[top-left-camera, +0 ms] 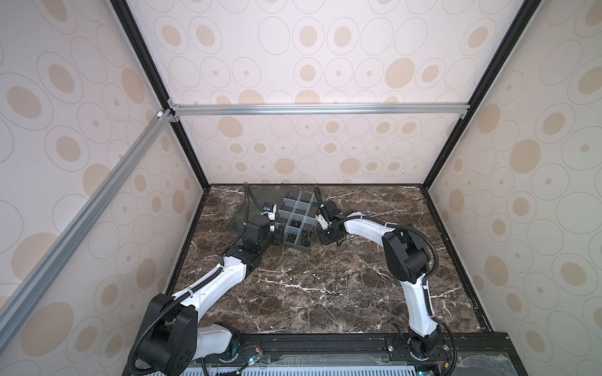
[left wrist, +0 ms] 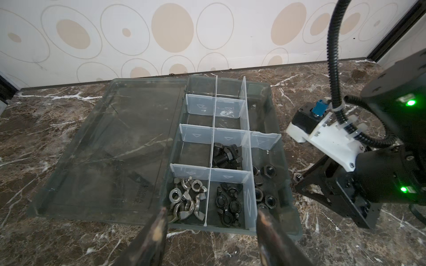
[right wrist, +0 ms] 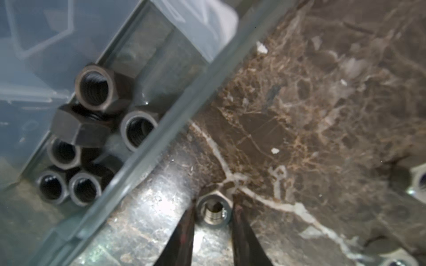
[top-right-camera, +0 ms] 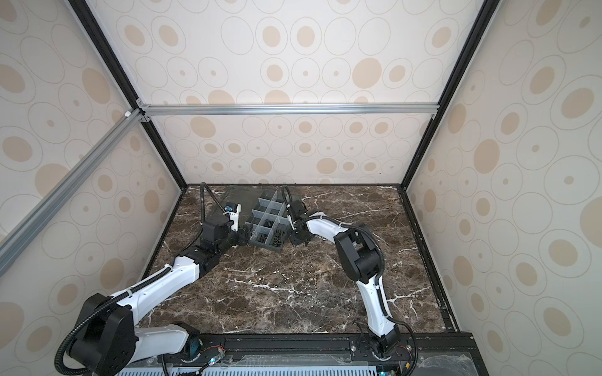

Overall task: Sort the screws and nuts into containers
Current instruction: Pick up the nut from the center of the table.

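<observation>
Left pincer (left wrist: 211, 209): open, nothing between my fingers; held over the near rim of the box (left wrist: 230, 230).
Right pincer (right wrist: 214, 202): closed on a silver nut (right wrist: 213, 210), one of my fingertips against each side.
Silver nut: flat on the surface (right wrist: 299, 115), outside the box, just beside its long wall.
Spare nuts (right wrist: 419, 179): silver, loose on the surface, farther from the box than the gripped one.
Black nuts (right wrist: 92, 129): heaped in the long cell (left wrist: 262, 154) inside that same wall.
Screws (left wrist: 224, 155): black, piled in a middle cell next to the long cell.
Silver wing nuts (left wrist: 186, 200): in the box's corner cell nearest the lid (left wrist: 110, 149).
Black wing nuts (left wrist: 228, 202): in the cell between the silver wing nuts and the black nuts.
Lid: clear, open, flat on the surface, joined to the box's side opposite my right pincer.
Box: between my two pincers in both top views.
</observation>
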`<state>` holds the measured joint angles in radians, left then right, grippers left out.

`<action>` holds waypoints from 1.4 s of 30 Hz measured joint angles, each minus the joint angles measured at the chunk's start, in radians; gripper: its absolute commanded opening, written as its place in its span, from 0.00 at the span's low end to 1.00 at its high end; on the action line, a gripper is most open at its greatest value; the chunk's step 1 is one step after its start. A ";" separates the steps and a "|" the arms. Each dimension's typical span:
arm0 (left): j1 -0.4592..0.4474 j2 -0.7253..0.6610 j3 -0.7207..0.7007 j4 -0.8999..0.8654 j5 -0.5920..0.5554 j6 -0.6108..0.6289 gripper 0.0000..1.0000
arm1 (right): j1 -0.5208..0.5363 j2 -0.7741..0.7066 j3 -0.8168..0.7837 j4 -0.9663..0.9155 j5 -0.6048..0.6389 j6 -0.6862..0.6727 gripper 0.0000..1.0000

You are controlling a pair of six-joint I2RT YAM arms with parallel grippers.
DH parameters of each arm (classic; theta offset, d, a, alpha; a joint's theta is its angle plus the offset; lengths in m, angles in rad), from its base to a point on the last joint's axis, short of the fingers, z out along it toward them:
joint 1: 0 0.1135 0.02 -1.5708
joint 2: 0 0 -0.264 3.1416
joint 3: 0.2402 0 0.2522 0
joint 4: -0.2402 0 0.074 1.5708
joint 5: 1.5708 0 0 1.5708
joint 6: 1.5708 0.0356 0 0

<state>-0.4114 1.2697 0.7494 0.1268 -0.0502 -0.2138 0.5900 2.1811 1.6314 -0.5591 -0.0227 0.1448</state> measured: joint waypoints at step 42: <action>0.092 -0.045 -0.063 0.098 -0.070 -0.088 0.61 | 0.036 -0.099 0.318 -0.182 0.018 0.021 0.09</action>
<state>-0.3195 1.2243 0.6868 0.2245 -0.1200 -0.3016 0.6262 2.0819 1.9495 -0.7410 -0.0051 0.1654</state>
